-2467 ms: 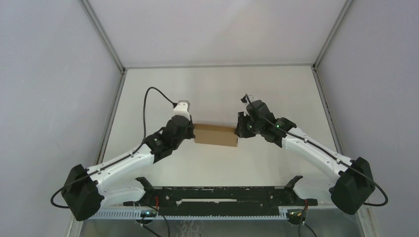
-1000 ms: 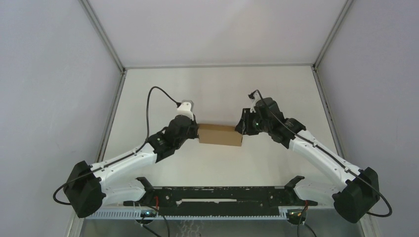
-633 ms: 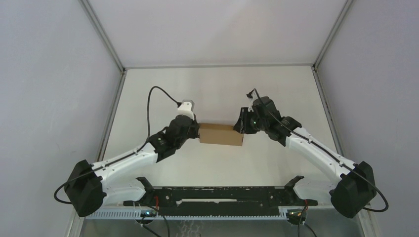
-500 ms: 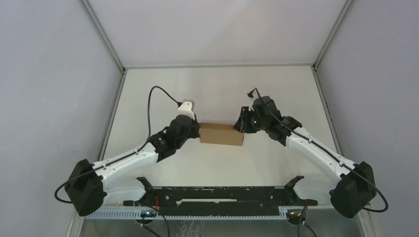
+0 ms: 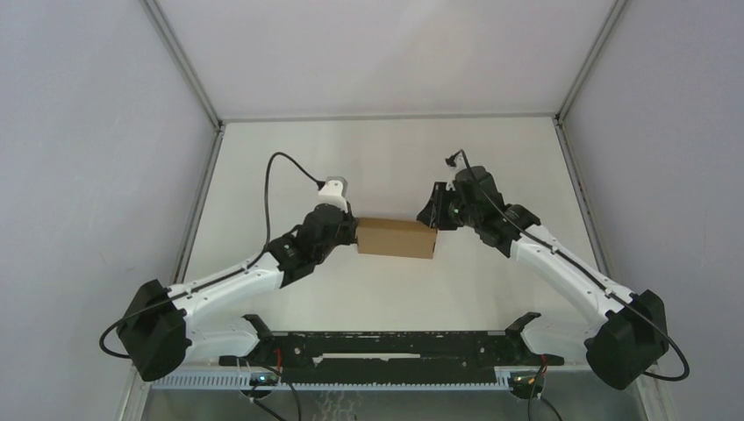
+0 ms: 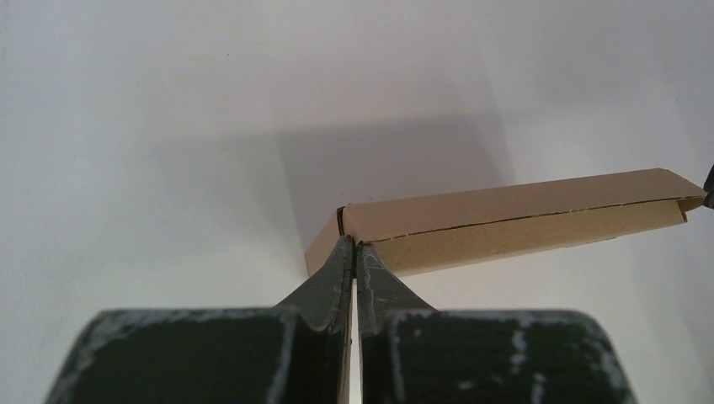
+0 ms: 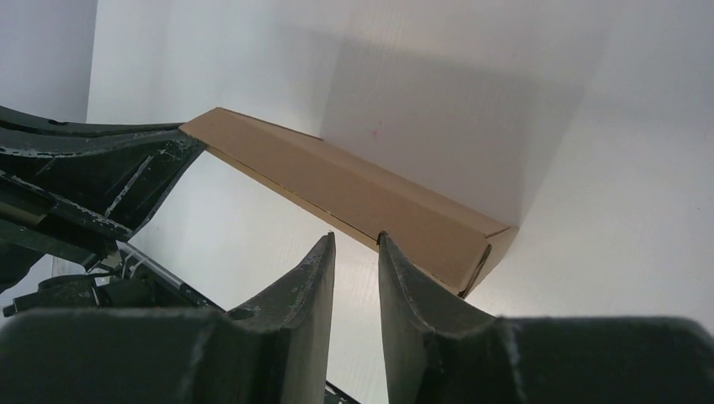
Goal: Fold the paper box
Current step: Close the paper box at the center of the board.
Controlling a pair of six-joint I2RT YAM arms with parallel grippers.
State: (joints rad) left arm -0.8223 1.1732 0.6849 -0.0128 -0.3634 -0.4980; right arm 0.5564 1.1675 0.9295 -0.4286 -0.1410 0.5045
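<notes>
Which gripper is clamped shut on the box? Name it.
The left gripper, pinched tight on the box corner; the right gripper shows a gap.

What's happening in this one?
Two robot arms are working on a brown paper box at the middle of the table. The left hand is shut, pinching the box's left end. The right hand sits at the right end, fingers slightly apart, with the box's edge just beyond its tips.

White tabletop (image 5: 386, 158) filling the mid of the top view, grey walls L (image 5: 88, 175) & R (image 5: 667, 132), pale back panel (image 5: 386, 53), metal frame posts (image 5: 182, 63) slanting up from both rear corners, black rail (image 5: 386, 346) across the near edge, perforated metal strip (image 5: 211, 380) just below it.
</notes>
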